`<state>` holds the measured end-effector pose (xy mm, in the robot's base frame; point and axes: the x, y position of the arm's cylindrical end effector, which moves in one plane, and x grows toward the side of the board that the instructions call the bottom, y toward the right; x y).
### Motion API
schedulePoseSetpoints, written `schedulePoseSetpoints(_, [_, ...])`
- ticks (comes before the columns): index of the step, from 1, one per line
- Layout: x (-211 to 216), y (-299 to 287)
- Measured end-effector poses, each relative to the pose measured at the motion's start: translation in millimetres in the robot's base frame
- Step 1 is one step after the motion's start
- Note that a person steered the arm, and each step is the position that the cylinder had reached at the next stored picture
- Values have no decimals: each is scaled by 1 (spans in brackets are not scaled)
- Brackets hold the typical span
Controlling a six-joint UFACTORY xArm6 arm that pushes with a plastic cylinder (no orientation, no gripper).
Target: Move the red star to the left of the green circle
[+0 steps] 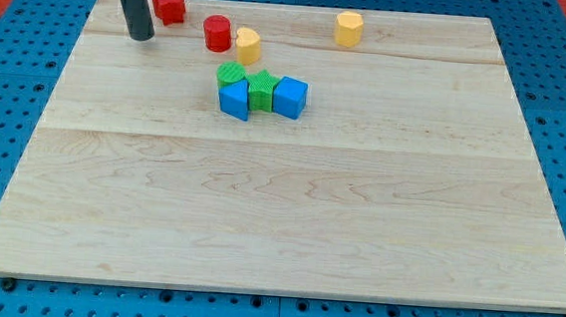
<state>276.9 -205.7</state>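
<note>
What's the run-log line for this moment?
my tip: view's left of red star, apart | green circle: view's lower right of star | star not placed

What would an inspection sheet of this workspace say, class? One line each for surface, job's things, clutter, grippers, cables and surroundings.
Surface: pale wooden board, flat, lower half bare.
Job's things: red star at the view's top left; green circle lower and to the view's right, in a cluster.
Clutter: red cylinder close beside a yellow block; second yellow block alone at the top; green star between two blue blocks.
Grippers: none; my tip sits just left of and below the red star, apart from it.
Cables: nothing seen.
Surroundings: blue pegboard around the board.
</note>
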Motion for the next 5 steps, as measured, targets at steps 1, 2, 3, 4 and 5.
schedulePoseSetpoints(1, [-15, -92])
schedulePoseSetpoints(2, [-84, -67])
schedulePoseSetpoints(3, [-85, -7])
schedulePoseSetpoints(4, [-85, 51])
schedulePoseSetpoints(5, [-85, 54])
